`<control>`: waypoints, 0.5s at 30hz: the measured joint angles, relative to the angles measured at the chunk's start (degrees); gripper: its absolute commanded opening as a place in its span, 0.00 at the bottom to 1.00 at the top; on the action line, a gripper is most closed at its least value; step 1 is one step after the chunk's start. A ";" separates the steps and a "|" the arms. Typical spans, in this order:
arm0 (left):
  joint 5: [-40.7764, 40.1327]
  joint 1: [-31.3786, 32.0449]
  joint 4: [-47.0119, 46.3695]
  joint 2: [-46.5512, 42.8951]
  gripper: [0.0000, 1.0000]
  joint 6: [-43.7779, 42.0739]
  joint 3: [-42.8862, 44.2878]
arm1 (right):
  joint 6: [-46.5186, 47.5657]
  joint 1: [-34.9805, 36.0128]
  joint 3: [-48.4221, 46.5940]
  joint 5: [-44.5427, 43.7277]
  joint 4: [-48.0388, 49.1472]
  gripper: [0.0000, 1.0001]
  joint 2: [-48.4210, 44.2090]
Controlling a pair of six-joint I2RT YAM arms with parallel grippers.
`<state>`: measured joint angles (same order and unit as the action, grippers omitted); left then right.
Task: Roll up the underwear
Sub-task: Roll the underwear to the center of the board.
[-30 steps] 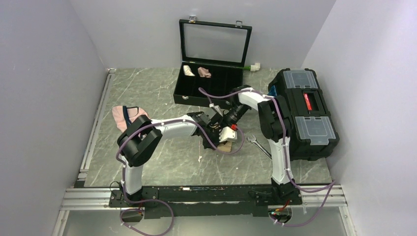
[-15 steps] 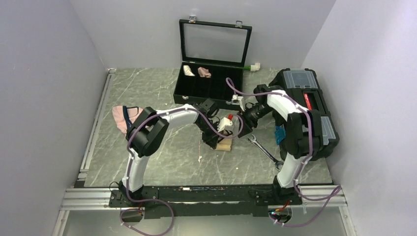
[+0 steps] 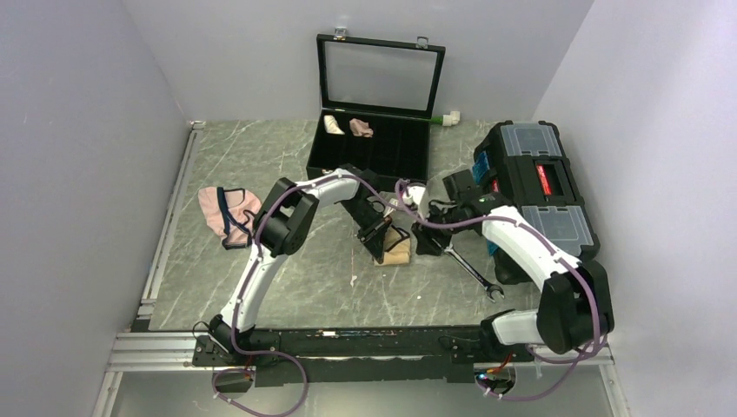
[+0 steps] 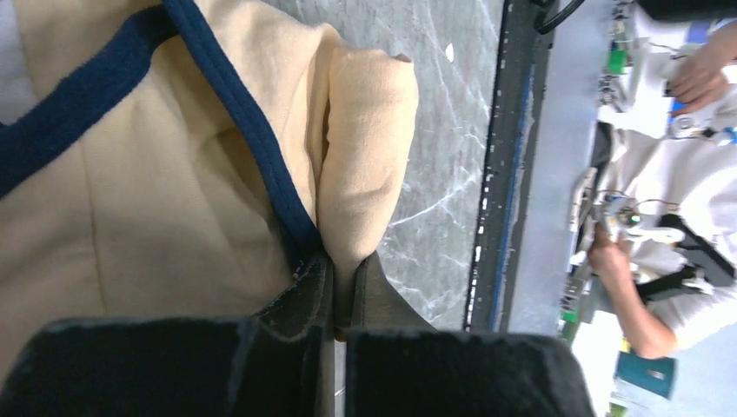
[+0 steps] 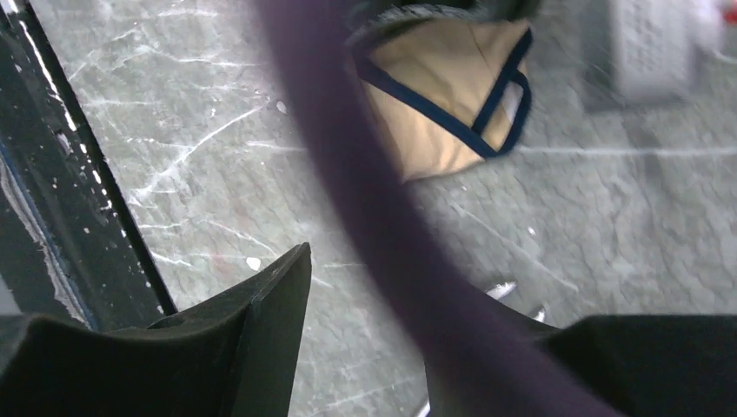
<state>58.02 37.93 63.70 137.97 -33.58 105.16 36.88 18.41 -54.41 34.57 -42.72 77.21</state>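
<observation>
The tan underwear (image 3: 398, 250) with navy edging lies on the table in the middle, partly folded. In the left wrist view it (image 4: 174, 174) fills about the left half of the frame. My left gripper (image 4: 343, 278) is shut on a fold at its edge, and in the top view the gripper (image 3: 379, 236) sits at the cloth's left side. My right gripper (image 3: 428, 238) hangs just right of the cloth, apart from it. In the right wrist view the right gripper (image 5: 382, 295) is open and empty. A purple cable hides one finger there, and the underwear (image 5: 434, 113) lies ahead of it.
An open black case (image 3: 349, 170) at the back holds a cream roll (image 3: 331, 124) and a pink roll (image 3: 361, 128). Pink underwear (image 3: 228, 213) lies at the left. A black toolbox (image 3: 534, 195) stands at the right, with a wrench (image 3: 469, 269) on the table beside it.
My right arm has swung out to the right and its gripper has drawn back off the underwear. My left arm has changed pose, its gripper staying at the cloth.
</observation>
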 measured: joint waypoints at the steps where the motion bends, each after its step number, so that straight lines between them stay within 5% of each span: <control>1: 0.72 -0.07 1.27 0.85 0.00 -0.07 0.81 | -0.07 1.90 1.01 -1.33 1.20 0.51 -0.72; 15: 6.25 0.04 16.24 8.98 0.00 -2.19 7.39 | 0.39 20.39 4.63 -18.16 9.66 0.58 2.36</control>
<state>64.27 37.98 79.94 146.96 -35.77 112.55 37.28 38.81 -49.78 16.40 -33.06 79.57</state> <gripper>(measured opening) 0.049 0.575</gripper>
